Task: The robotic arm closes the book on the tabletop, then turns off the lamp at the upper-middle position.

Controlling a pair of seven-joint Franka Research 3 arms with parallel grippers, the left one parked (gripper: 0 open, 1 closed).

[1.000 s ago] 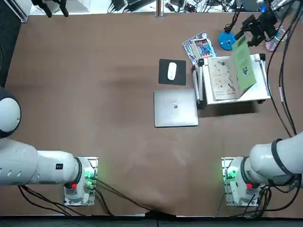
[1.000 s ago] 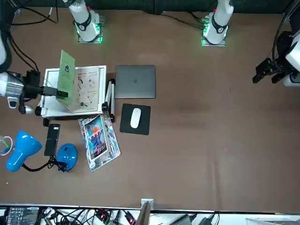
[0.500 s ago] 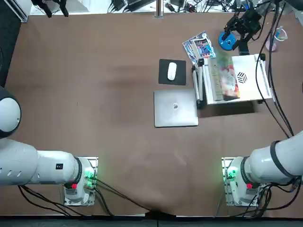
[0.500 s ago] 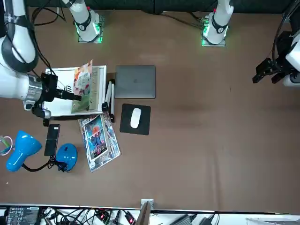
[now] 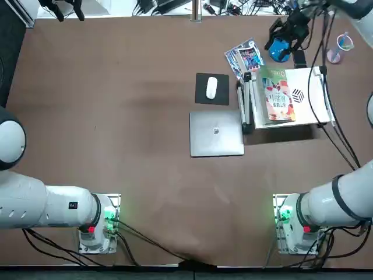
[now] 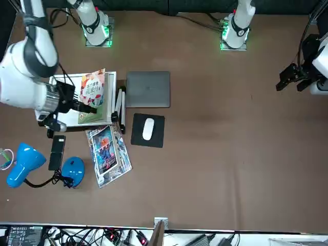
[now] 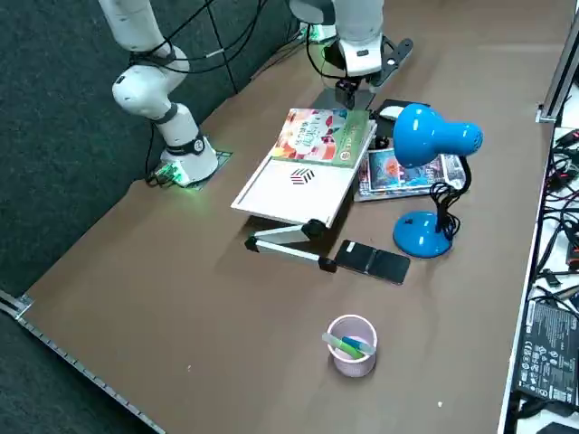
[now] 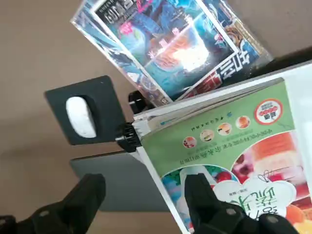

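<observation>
the right gripper [image 8: 142, 184], fingers spread, hangs at the front view's upper left by the closed book [image 6: 92, 88]; catching its cover could reopen it. a careless press could tip the desk lamp [image 6: 31, 160], lower left.

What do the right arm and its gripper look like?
The right arm is glossy white with rounded segments and dark grey joint bands, with black cables trailing along it. Its base shows a green glow and a red button-like spot. The right gripper is matte black, with two blocky fingers and round screw heads on the black parts behind them.
</observation>
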